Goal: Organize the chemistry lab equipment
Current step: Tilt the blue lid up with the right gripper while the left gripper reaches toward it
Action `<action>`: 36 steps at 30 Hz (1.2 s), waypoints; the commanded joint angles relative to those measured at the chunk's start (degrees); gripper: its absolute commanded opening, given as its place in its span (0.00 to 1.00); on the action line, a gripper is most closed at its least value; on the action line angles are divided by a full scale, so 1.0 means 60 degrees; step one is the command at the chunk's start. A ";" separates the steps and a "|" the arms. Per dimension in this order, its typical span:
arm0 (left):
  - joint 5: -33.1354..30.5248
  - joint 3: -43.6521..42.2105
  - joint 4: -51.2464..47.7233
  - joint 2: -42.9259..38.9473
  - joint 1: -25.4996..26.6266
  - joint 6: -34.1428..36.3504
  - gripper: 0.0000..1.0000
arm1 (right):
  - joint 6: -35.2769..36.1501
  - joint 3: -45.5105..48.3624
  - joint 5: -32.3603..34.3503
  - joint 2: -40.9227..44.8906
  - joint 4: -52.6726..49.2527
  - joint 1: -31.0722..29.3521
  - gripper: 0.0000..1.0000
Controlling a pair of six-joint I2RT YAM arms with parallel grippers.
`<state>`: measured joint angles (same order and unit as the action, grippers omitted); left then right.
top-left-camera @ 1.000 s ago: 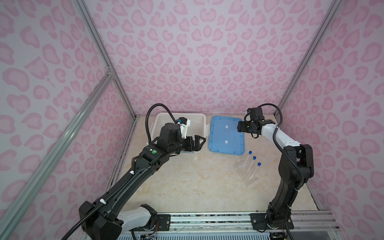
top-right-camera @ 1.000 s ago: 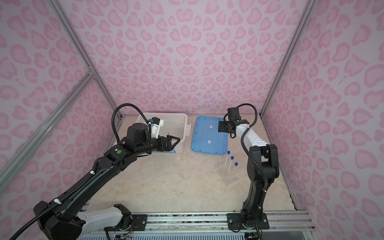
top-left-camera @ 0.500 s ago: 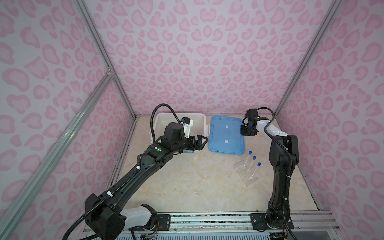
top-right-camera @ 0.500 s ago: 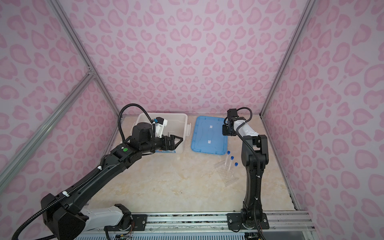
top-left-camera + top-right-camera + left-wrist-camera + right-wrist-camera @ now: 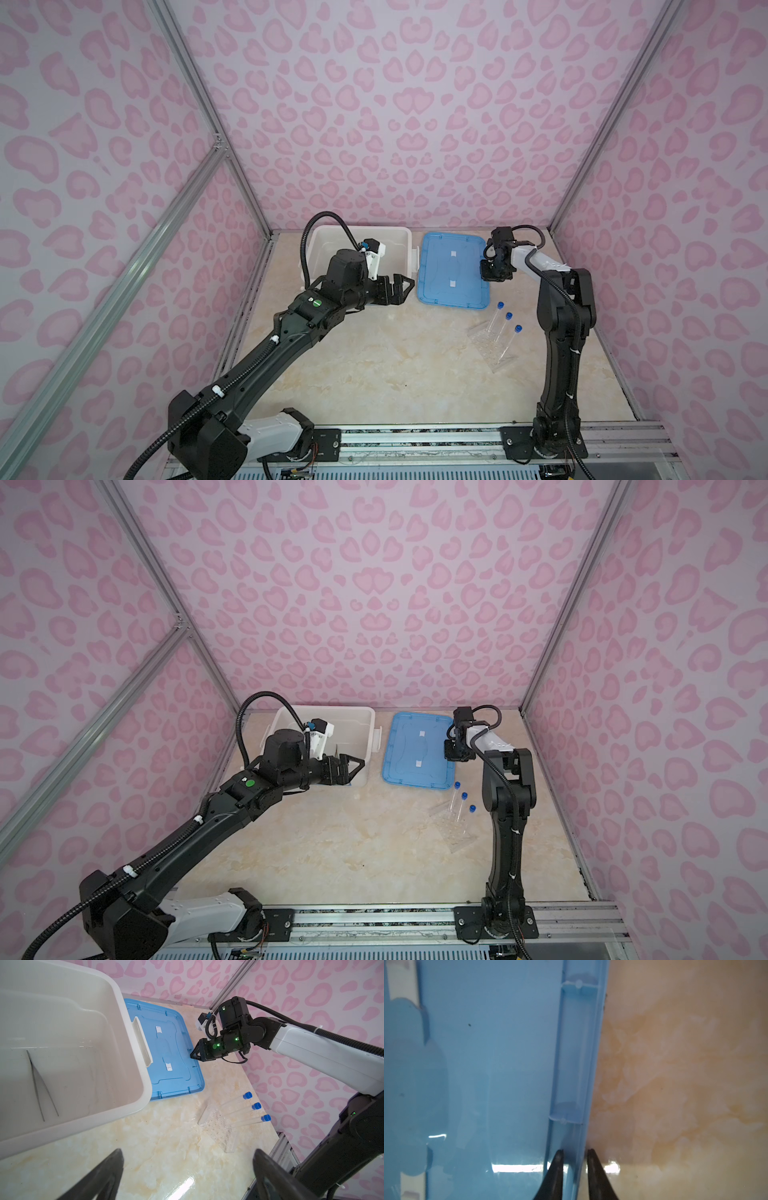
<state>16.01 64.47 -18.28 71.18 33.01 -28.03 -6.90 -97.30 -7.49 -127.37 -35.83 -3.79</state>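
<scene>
Three clear blue-capped test tubes (image 5: 508,318) (image 5: 239,1105) lean in a clear tube rack (image 5: 488,345) (image 5: 218,1128) on the table at the right. Metal tweezers (image 5: 35,1082) lie inside the white bin (image 5: 361,227) (image 5: 72,1126). My right gripper (image 5: 490,276) (image 5: 453,756) (image 5: 575,1150) points down at the right edge of the flat blue lid (image 5: 451,274) (image 5: 488,1064), shut on its rim with one finger on each side. My left gripper (image 5: 405,291) (image 5: 188,1151) hangs open and empty above the table by the bin's front right corner.
The lid lies flat just right of the bin at the back. Pink patterned walls and metal frame posts close in three sides. A metal rail (image 5: 415,440) carrying both arm bases runs along the front edge.
My right gripper came down onto the lid's right edge and closed on the rim. The left arm shifted slightly towards the bin's front right corner and stayed open.
</scene>
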 commanded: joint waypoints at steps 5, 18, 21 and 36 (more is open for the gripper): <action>-0.0222 0.0062 -0.0092 -0.0002 -0.0013 -0.0009 0.98 | -0.0048 0.0302 -0.0080 0.0040 0.0145 0.0106 0.00; 0.0272 0.0496 0.0206 0.0449 -0.0024 0.0124 0.99 | -0.0195 0.1367 0.0512 0.3088 0.0772 0.0540 0.00; 0.0357 0.0703 0.0349 0.0578 -0.0031 0.0047 0.97 | -0.0198 0.1542 0.0653 0.3800 0.0793 0.0689 0.00; 0.1209 0.0622 0.3507 0.0655 -0.0039 -0.0054 0.98 | -0.0873 0.2720 -0.0295 0.7490 0.1687 0.1048 0.00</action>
<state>20.84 67.81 -5.30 74.74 32.86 -28.40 -10.07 -81.82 -5.56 -85.01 -30.63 2.42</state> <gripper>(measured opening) 0.981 0.050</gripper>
